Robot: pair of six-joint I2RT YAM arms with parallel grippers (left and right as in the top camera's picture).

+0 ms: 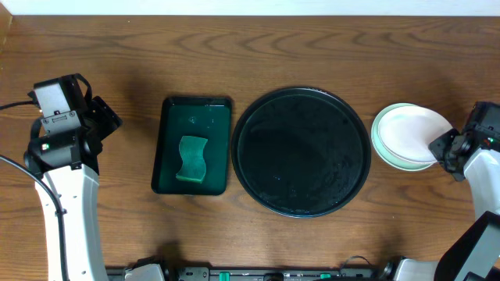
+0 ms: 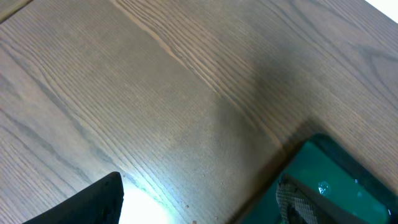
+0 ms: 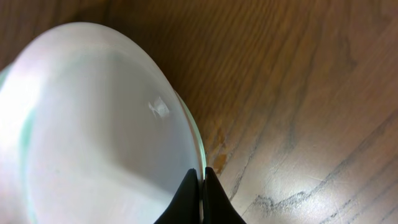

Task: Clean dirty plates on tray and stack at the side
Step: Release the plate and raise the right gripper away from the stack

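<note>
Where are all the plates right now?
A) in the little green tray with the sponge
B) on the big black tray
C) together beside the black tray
C: the right gripper still holds the white plate over the green one beside the black tray; the green tray holds only the sponge.

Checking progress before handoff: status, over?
Left gripper open, idle over table. Right gripper shut, tips at top plate rim. Top plate still held over the other beside tray; tray bare. Nothing in the way.
</note>
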